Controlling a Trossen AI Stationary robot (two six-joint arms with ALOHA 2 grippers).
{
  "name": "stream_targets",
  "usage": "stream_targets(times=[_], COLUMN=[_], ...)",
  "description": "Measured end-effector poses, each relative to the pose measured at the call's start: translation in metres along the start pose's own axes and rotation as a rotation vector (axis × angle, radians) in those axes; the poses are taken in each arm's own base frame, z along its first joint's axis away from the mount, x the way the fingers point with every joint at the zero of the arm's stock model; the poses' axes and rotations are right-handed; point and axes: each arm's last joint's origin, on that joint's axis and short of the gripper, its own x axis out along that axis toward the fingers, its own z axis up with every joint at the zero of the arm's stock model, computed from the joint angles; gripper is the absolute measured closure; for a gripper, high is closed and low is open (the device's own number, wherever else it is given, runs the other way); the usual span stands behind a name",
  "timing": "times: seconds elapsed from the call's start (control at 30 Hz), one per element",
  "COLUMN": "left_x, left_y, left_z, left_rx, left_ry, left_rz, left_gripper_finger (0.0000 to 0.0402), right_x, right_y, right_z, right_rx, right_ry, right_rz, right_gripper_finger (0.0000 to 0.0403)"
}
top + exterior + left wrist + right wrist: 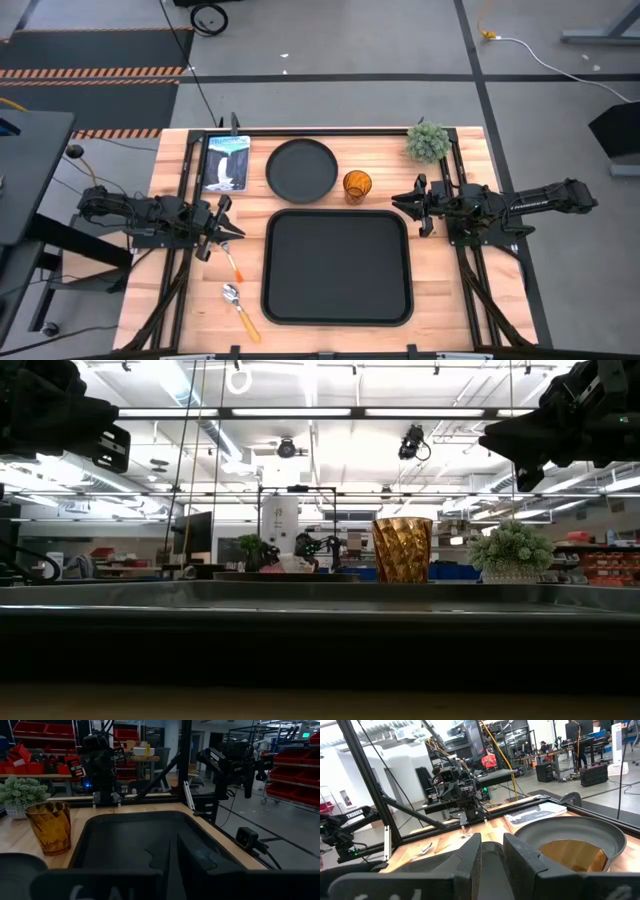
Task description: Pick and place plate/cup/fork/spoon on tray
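The black tray (338,265) lies at the table's middle, near the front. The round dark plate (302,170) lies flat behind it, and the amber cup (357,186) stands upright to the plate's right. The fork (232,260) and the spoon (238,308) lie flat left of the tray. My left gripper (228,228) hovers just left of the tray, above the fork's far end. Its fingers (172,855) are shut and empty. My right gripper (403,205) hovers at the tray's far right corner. Its fingers (491,845) stand a little apart and are empty.
A small potted plant (428,142) stands at the far right of the table. A picture booklet (226,162) lies at the far left, beside the plate. Black frame rails run along both sides of the table. Bare wood shows between the tray and the front edge.
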Motion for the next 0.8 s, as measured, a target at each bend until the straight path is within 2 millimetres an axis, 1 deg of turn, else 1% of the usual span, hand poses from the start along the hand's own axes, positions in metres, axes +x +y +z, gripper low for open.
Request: stream_targets(times=[0.17, 0.33, 0.47, 0.63, 0.8], left_x=[0.0000, 0.0000, -0.0002, -0.0010, -0.0014], left_y=[0.0000, 0.0008, 0.0025, 0.0074, 0.0090], left_z=[0.0002, 0.0030, 0.0054, 0.0045, 0.0035], left_rx=[-0.001, -0.074, 0.040, 0.110, 0.195], left_ry=[-0.002, -0.033, -0.057, -0.039, -0.014], left_rz=[0.000, 0.020, 0.083, 0.254, 0.312], left_gripper_finger=[0.0361, 0.0361, 0.0361, 0.0361, 0.0361], right_x=[0.0000, 0.0000, 0.0000, 0.0000, 0.0000], right_y=[0.0000, 0.0000, 0.0000, 0.0000, 0.0000], right_z=[0.0000, 0.0000, 0.0000, 0.0000, 0.0001], right_rx=[0.000, 0.000, 0.000, 0.000, 0.000], right_ry=[0.000, 0.000, 0.000, 0.000, -0.001], right_rz=[0.000, 0.000, 0.000, 0.000, 0.000], right_gripper_finger=[0.0315, 0.0315, 0.0315, 0.0315, 0.0315])
